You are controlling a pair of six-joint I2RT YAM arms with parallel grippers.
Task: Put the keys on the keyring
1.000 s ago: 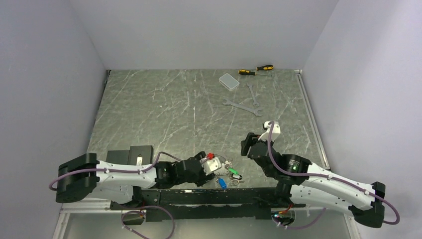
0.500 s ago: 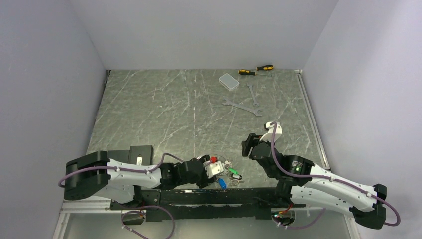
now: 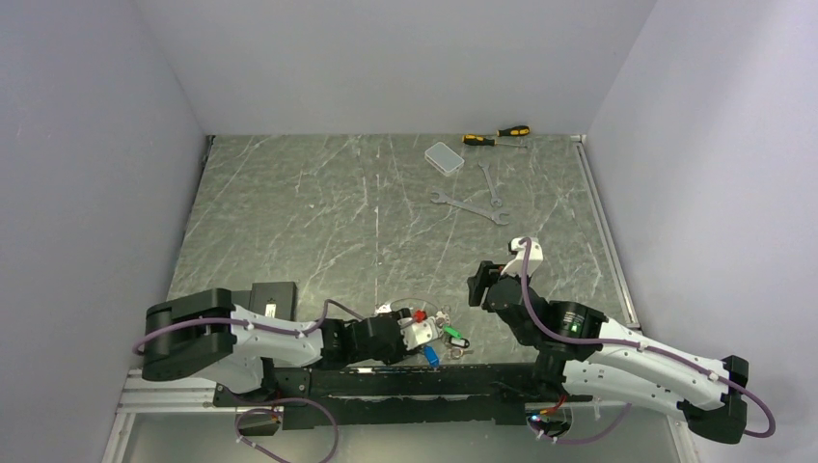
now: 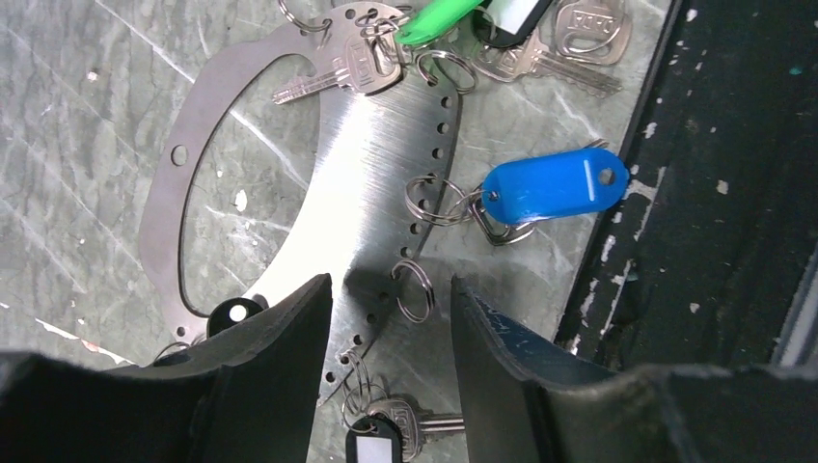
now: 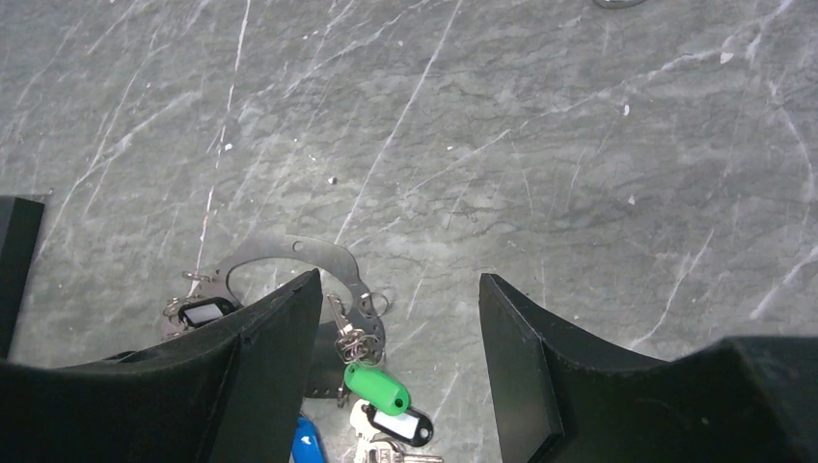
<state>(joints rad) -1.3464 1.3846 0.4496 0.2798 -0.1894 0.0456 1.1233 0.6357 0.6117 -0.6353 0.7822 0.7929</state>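
- The left wrist view shows from close the keyring [image 4: 376, 145], a flat silver metal loop, broad on one side, with a row of small holes along the broad part. It lies flat on the grey marbled table [image 4: 77, 116], just beside the black base rail [image 4: 733, 145].
- Only this view shows the keys [image 4: 338, 77] clearly. They are small and silver, on little split rings, and they lie on and around the broad part of the loop. One carries a blue plastic tag [image 4: 555, 183], one a green plastic tag [image 4: 439, 17], and one a black-framed white label [image 4: 376, 446]. I cannot tell whether each ring passes through a hole.
- A small bare split ring [image 4: 415, 289] sits through a hole at the loop's edge, directly under the gap of the left gripper [image 4: 391, 289].
- The right wrist view shows the loop from farther away, as a thin grey arc with the green tag at its lower side.
- Only the top view shows the far side of the table: two long silver wrenches [image 3: 470, 204], two screwdrivers with black and yellow handles [image 3: 497, 135], and a small clear plastic box [image 3: 444, 156].
- The left arm lies low along the near edge and its gripper points down over the loop. Its jaws stand partly apart and grip nothing.
- The right arm is folded at the elbow. The right gripper [image 5: 400, 280] hangs above the table, near the keys but not touching them. Its jaws stand wide and are empty.
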